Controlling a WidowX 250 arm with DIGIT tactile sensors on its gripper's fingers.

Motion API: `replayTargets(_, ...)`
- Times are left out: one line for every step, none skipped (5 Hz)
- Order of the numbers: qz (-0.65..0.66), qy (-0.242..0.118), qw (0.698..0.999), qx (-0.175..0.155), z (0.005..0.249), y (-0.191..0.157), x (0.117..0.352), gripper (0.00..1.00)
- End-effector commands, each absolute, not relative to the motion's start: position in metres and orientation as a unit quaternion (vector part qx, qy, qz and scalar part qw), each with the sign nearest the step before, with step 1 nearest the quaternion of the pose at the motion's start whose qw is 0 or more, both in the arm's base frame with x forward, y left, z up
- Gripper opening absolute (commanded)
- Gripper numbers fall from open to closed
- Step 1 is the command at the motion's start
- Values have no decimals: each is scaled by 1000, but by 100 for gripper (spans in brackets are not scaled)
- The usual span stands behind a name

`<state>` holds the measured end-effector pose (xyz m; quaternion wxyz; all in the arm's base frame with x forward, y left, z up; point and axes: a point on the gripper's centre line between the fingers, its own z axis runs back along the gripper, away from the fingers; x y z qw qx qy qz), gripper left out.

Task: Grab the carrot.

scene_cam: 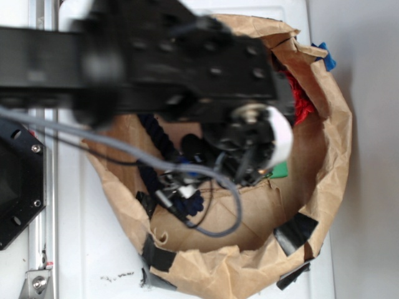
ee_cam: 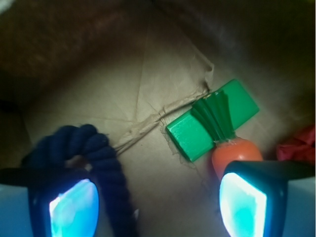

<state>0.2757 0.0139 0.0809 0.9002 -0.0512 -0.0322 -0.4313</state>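
End effector (ee_cam: 158, 202) spread wide, pinching nothing, down inside paper bag (scene_cam: 324, 162). Carrot (ee_cam: 235, 153) sat by right finger (ee_cam: 247, 202), tuft draped over green block (ee_cam: 212, 121). Navy rope (ee_cam: 94, 148) by left finger.

Black boxy metal robot arm (scene_cam: 168, 56), screw-studded.
Grey cable (scene_cam: 124, 149) trails beneath; white-capped round wrist (scene_cam: 277, 134); two black-framed, glowing cyan finger pads (ee_cam: 74, 210).

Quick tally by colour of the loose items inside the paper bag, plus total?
Orange: 1, the carrot
Green: 1, the green block, under the carrot's tuft
Red: 1, the red crumpled paper
Dark blue: 1, the blue rope
Total: 4
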Motion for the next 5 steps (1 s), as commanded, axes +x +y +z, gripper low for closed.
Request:
replayTargets(-438,-69,895,-34,99,21,310,100)
replayTargets(-452,-59,890,-30,86,26,304,100)
replayTargets(-465,-44,884,-25,69,24,287,100)
replayTargets(-472,-33,881,-23,54,20,283,100)
replayTargets(-479,-19,877,-26,44,20,293,100)
